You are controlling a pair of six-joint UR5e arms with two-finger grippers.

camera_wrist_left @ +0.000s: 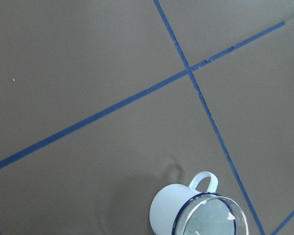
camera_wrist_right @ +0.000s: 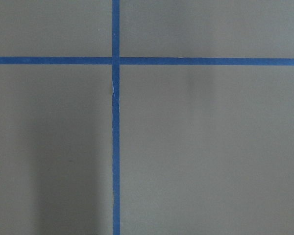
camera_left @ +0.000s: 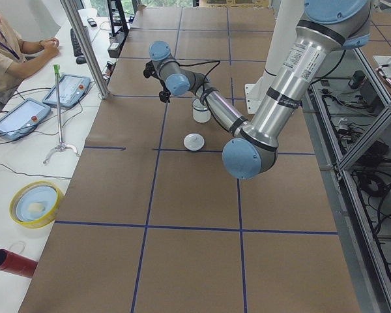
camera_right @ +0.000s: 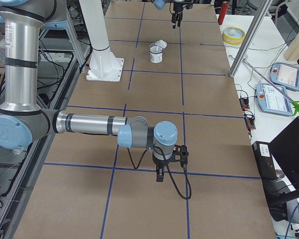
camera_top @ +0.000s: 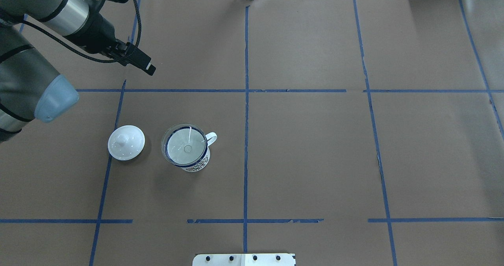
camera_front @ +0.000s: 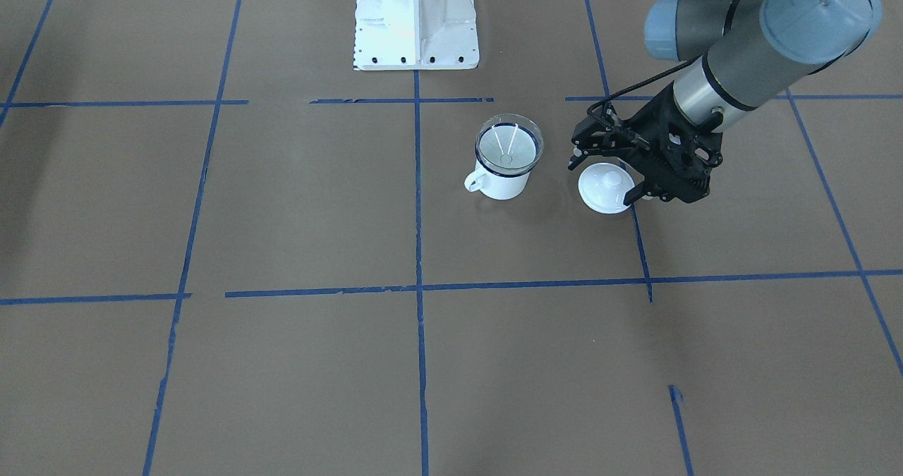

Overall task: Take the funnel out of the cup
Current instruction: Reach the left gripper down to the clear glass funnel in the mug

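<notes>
The cup (camera_front: 502, 180) is a white enamel mug with a dark blue rim, standing upright near the table's middle, also in the overhead view (camera_top: 195, 166) and the left wrist view (camera_wrist_left: 169, 210). The clear funnel (camera_front: 509, 144) sits in its mouth, also visible from overhead (camera_top: 185, 147) and from the left wrist (camera_wrist_left: 210, 221). My left gripper (camera_front: 603, 178) is open and empty, raised above the table beside the cup and off to one side of the white lid; it also shows overhead (camera_top: 145, 65). My right gripper (camera_right: 162, 167) hangs far from the cup; it is open.
A white domed lid with a knob (camera_front: 603, 188) lies on the table next to the cup, also seen overhead (camera_top: 126, 142). The white robot base (camera_front: 416, 17) stands behind the cup. Blue tape lines cross the brown table cover. A person sits at the side table (camera_left: 6, 49).
</notes>
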